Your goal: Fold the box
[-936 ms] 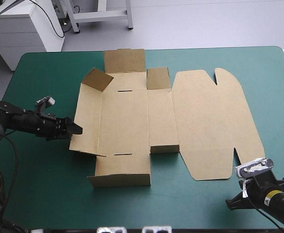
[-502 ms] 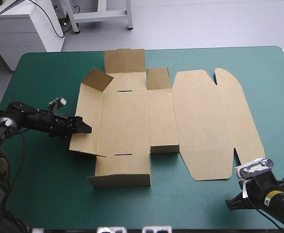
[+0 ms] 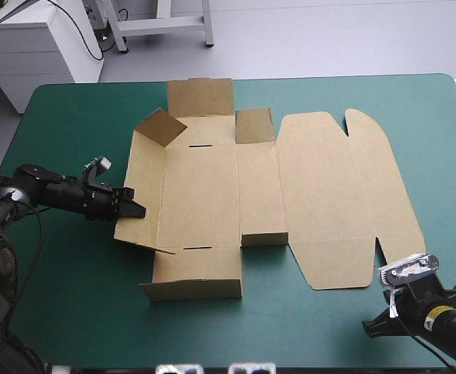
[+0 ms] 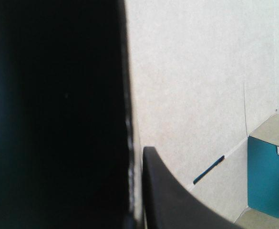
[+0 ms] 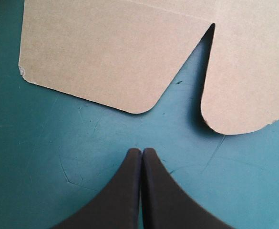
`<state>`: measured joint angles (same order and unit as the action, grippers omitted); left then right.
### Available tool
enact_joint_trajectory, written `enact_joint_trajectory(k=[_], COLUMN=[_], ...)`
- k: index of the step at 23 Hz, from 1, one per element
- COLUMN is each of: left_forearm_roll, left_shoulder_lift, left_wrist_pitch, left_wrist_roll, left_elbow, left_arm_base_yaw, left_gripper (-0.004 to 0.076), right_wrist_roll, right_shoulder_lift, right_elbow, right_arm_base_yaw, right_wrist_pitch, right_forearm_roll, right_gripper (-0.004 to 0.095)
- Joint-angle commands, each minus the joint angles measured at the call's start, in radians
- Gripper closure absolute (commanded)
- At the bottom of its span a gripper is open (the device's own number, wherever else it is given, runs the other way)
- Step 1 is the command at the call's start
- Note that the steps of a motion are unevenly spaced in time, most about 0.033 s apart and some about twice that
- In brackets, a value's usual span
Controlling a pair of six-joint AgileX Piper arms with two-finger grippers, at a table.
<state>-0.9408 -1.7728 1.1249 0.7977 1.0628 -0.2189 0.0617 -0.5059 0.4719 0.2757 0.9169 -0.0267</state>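
One box (image 3: 212, 195), a single cut sheet of brown board; one table (image 3: 72, 312), teal-green covered; two grippers, the left gripper (image 3: 136, 209) and the right gripper (image 5: 141, 152), each with two black fingers (image 5: 122, 195) (the left wrist view shows only one of its pair clearly); two narrow slots (image 3: 200, 145) cut in the board; two notches (image 3: 346, 128) in its broad right panel; three flaps (image 3: 200, 97) raised along its far edge.

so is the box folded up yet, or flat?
Mostly flat. The box lies spread on the teal-green cover; only a few end flaps are raised. The left gripper pinches its left panel's edge.
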Motion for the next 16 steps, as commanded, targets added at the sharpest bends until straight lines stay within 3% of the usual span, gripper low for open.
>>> enact_joint_trajectory(k=[1,5,8,11,16], left_forearm_roll=[-0.04,-0.04,0.027,0.125,0.29], left_shoulder_lift=[0.036,0.072,0.161,0.188,0.188], left_wrist_pitch=[-0.001,-0.02,-0.122,-0.093,-0.133], left_wrist_roll=[0.021,0.071,0.07,0.058,0.045], left_elbow=[0.02,0.05,0.126,0.269,0.44], left_arm_base_yaw=[0.002,0.027,0.107,0.194,0.32], left_gripper=[0.073,0.0731,0.0732,0.0732,0.0732], right_wrist_roll=[0.004,0.007,0.007,0.007,0.007], right_shoulder_lift=[-0.005,-0.005,-0.005,-0.005,-0.005], right_elbow=[0.028,0.028,0.028,0.028,0.028], right_arm_base_yaw=[0.001,0.001,0.001,0.001,0.001], right_wrist_pitch=[-0.05,-0.052,-0.052,-0.052,-0.056], right_forearm_roll=[-0.009,-0.009,-0.009,-0.009,-0.009], right_gripper=[0.0922,0.0922,0.0922,0.0922,0.0922])
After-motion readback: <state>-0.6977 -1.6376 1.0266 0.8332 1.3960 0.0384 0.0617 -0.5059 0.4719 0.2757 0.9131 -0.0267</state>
